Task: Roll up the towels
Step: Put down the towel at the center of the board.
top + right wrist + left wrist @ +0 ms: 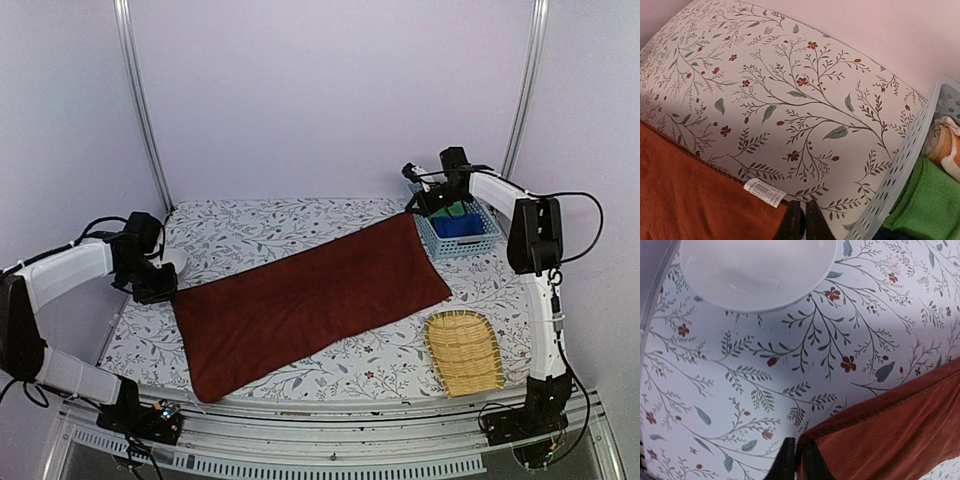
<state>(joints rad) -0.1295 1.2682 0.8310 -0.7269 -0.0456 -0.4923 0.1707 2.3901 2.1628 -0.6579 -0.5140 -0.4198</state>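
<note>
A robotics lab cell rather than a home: the table (pixel 300 215) wears a floral printed cover, but a left arm (pixel 60 275) and a right arm (pixel 535 235) are bolted to a metal rail (pixel 330 440) at its near edge. Loose cables (pixel 585 205) hang beside it, aluminium posts (pixel 140 100) rise behind it, bare lilac walls (pixel 330 90) enclose it, and a reddish-brown towel (pixel 310 295), plastic basket (pixel 480 240) and woven tray (pixel 463 350) lie on it

Floral worktop (pixel 300 225). Dark red towel (pixel 310 300) flat across the middle, slanting near-left to far-right. Blue basket (pixel 470 247) in the far right corner, wicker tray (pixel 463 350) near-right, white dish (pixel 755 270) at left edge.
</note>
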